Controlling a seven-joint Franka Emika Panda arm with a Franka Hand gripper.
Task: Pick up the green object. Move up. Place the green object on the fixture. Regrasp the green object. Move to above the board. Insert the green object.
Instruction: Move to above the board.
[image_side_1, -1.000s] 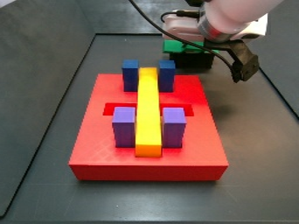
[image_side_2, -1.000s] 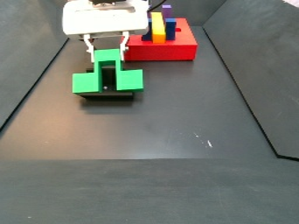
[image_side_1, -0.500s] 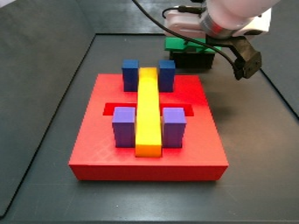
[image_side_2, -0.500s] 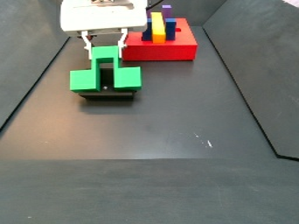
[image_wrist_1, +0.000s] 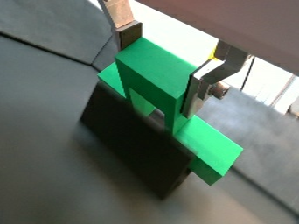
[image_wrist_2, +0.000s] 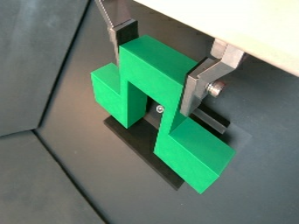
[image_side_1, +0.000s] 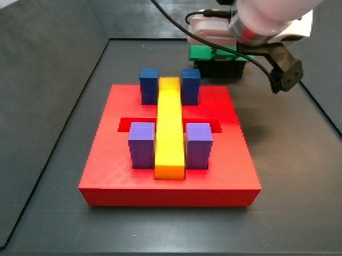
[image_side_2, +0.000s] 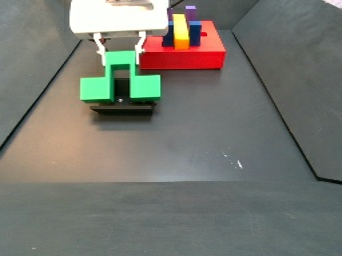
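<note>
**Gripper lifts the block slightly off the fixture**

Since a second ago the gripper has crept a touch higher, and the green object has risen with it. The green object is held just above the fixture, well apart from the board. In both wrist views your fingers flank its raised middle; they pinch it. Judge it light, rigid, smooth plastic, so hold it across that raised centre, squarely. Count one green object, one fixture, one board carrying one yellow bar, two blue blocks and two purple blocks.

Gripper hides part of the green block and fixture at the surface's far edge.
</note>
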